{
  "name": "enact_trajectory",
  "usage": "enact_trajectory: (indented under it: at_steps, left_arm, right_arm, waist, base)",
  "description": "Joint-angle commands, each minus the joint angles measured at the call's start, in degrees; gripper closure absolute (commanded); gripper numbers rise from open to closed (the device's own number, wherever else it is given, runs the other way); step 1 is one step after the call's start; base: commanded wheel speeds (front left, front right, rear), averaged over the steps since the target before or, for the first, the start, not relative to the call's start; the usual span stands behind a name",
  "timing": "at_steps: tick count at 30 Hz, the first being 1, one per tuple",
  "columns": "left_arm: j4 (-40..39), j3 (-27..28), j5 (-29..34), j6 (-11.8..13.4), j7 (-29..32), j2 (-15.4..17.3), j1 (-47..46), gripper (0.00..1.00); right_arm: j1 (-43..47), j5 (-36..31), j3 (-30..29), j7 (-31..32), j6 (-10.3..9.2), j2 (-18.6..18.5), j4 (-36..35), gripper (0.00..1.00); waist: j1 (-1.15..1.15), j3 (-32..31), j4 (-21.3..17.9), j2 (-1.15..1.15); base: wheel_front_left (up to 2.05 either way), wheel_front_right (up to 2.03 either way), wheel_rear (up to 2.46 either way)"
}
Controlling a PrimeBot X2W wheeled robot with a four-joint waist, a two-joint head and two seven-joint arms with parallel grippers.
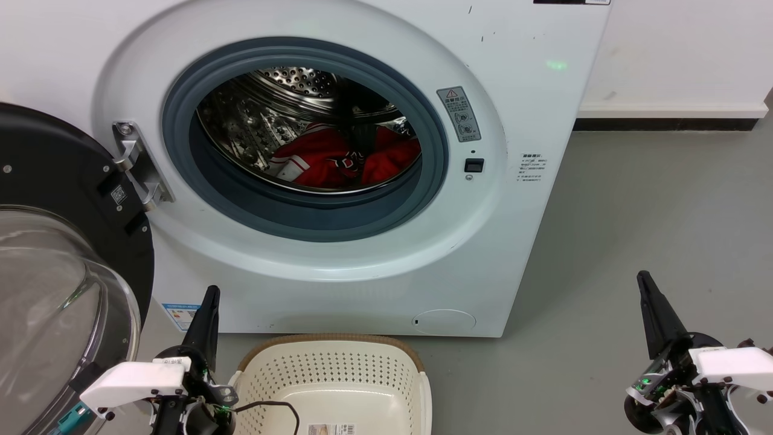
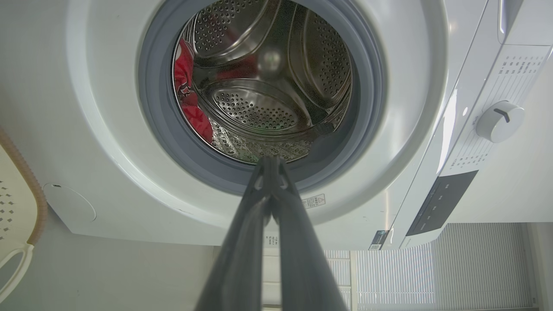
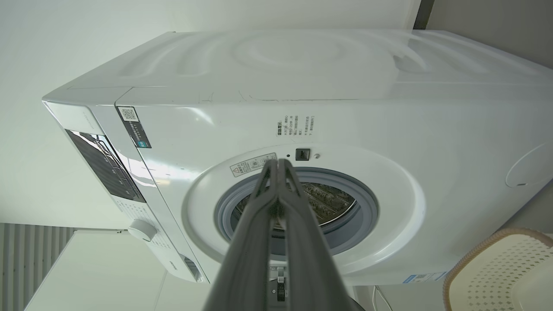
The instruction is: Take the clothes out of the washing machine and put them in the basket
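The white washing machine stands in front of me with its round grey-gasketed opening uncovered. Red clothes with white trim lie at the bottom of the steel drum; the left wrist view catches them at the drum's left side. The cream basket sits on the floor below the opening, holding only a paper label. My left gripper is shut and empty at the lower left, beside the basket. My right gripper is shut and empty at the lower right, over the floor.
The black-rimmed bubble door hangs open at the left, close to my left arm. Grey floor stretches to the machine's right, up to a white wall with a dark skirting. A black cable trails into the basket.
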Motion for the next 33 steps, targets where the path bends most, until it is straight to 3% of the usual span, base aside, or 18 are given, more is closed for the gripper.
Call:
enact_trajectory:
  at_steps: [1,16,17,25,33]
  left_arm:
    - [-0.1,0.1,0.0,-0.1,0.0,-0.1,-0.3,1.0]
    - [-0.1,0.1,0.0,-0.1,0.0,-0.1,-0.3,1.0]
    - [0.0,0.0,0.0,0.0,0.0,0.0,0.0,0.0]
    - [0.4,-0.7,0.9,0.0,-1.5,-0.1,1.5,0.0]
    - [-2.4,-0.9,9.7,1.7,-3.8,-0.1,1.8,0.0]
  right_arm:
    - [-0.8,0.1,0.0,0.0,0.0,-0.3,0.0,1.0]
    - [-0.8,0.1,0.0,0.0,0.0,-0.3,0.0,1.0]
    - [0.0,0.0,0.0,0.0,0.0,0.0,0.0,0.0]
    - [1.8,-1.3,0.0,-1.5,0.0,0.2,0.5,0.0]
    - [2.8,-10.6,-0.9,-3.7,0.0,0.1,-2.1,0.0]
  waist:
    - [0.0,0.0,0.0,0.0]
    - [0.0,0.0,0.0,0.0]
    - [0.0,0.0,0.0,0.0]
    - [0.0,0.0,0.0,0.0]
    - [0.0,0.1,0.0,0.0]
  base:
    - [0.0,0.0,0.0]
    - [0.0,0.0,0.0]
    - [0.0,0.0,0.0]
    - [0.0,0.0,0.0]
    - [0.0,0.0,0.0]
